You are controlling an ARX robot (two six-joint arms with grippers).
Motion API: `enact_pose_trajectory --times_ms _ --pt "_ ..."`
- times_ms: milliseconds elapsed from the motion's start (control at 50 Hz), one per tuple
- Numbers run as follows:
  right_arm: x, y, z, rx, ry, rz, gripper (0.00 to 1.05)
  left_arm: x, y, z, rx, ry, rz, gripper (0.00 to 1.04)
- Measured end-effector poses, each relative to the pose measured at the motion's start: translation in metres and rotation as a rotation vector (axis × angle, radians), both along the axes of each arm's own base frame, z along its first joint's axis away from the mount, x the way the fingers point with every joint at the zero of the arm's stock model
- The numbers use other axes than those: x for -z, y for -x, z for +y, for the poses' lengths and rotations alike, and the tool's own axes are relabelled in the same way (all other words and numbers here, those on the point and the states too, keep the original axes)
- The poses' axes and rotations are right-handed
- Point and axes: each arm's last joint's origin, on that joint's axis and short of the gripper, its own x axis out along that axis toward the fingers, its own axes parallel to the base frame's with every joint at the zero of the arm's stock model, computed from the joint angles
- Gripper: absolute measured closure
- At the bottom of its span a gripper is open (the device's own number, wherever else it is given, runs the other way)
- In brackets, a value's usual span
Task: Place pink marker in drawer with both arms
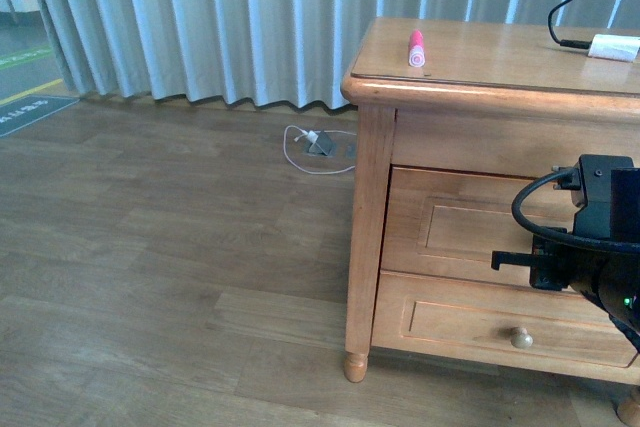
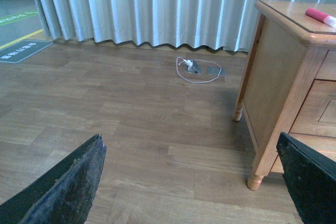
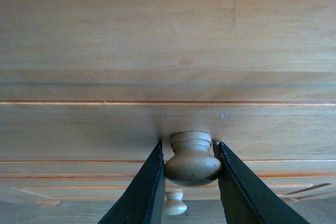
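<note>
Slippage is my chief worry here. My right hand is closed onto the round knob of the upper drawer, one finger pressed against each side. The contact seems to sit on the knob's widest curve rather than behind it. If I pull straight back on that hold, the fingers may slide off the rounded wood and leave the drawer shut, as it is now. A pull that drifts upward or sideways could bind the drawer in its frame. It could even drag the whole nightstand across the smooth floor.

The pink marker lies on the tabletop, near the front left corner and close to the edge. It is a cylinder, so I judge that a sharp jerk on the drawer could set it rolling and tip it off onto the floor.

My left hand is held back in front of the nightstand, to its left, spread wide and holding nothing, with the marker in its camera's view. If it reaches over while the drawer comes out, my two arms could crowd each other at that corner. The white adapter and its black cable sit far to the right, well apart from the marker, so I expect no snag there.
</note>
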Motion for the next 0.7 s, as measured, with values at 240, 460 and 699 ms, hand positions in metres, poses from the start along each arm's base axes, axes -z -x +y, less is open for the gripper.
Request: enact_pose_trajectory --times_ms 240,460,699 --pt "-0.003 0.012 -0.007 -0.031 -0.052 0.003 0.83 0.000 0.000 0.000 0.000 0.000 0.000 0.06" --pt "-0.006 0.055 -0.011 -0.058 -0.102 0.037 0.83 0.000 0.000 0.000 0.000 0.000 0.000 0.06" --pt "-0.007 0.119 -0.019 -0.106 -0.148 0.086 0.83 0.000 0.000 0.000 0.000 0.000 0.000 0.06"
